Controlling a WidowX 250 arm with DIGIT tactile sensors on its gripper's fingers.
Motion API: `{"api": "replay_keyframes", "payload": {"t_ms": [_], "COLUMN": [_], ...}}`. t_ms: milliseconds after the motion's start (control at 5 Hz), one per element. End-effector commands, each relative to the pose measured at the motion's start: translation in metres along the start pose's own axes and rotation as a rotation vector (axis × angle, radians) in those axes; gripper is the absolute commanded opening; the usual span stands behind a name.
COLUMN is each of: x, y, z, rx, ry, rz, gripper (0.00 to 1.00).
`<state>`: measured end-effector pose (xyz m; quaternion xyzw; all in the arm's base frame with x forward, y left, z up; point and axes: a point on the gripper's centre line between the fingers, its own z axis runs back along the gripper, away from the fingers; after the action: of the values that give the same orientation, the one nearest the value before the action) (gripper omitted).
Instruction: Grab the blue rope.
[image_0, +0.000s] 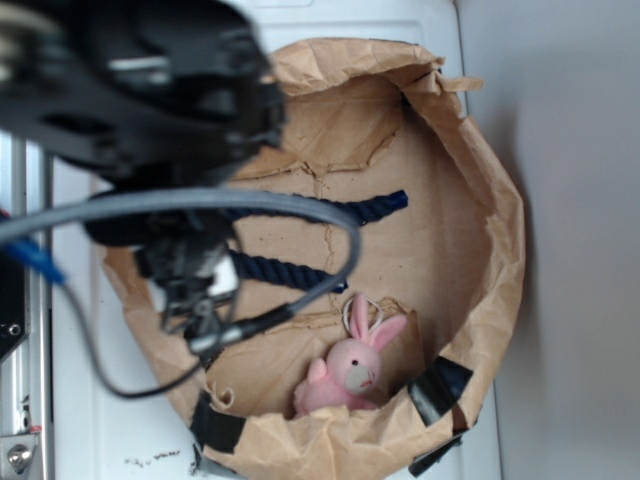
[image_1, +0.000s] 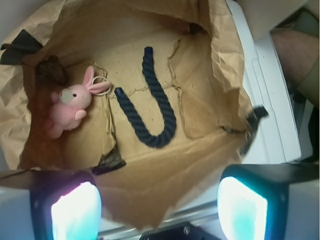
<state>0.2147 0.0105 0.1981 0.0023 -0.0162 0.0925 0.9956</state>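
The blue rope lies bent in a U on the floor of a brown paper bag. In the exterior view the blue rope shows as two dark navy strands running out from under the arm. My gripper hangs well above the bag's near wall, open, with nothing between its glowing pads. The rope is ahead of the fingertips, not between them. In the exterior view the black arm hides the gripper's jaws and the rope's bend.
A pink bunny toy lies left of the rope in the bag, the same bunny at the bag's front in the exterior view. A dark lump sits behind it. The robot's grey cable loops over the bag. The bag's walls are folded down all round.
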Motion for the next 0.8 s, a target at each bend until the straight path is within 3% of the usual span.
{"api": "replay_keyframes", "payload": {"t_ms": [0, 200, 600], "x": [0.006, -0.048, -0.048], "y": [-0.013, -0.023, -0.023], "z": [-0.024, -0.035, -0.035], "rx": [-0.023, -0.058, -0.058], "ry": [-0.007, 0.007, 0.007], "rz": [-0.138, -0.158, -0.158], "gripper": [1.0, 1.0, 1.0]}}
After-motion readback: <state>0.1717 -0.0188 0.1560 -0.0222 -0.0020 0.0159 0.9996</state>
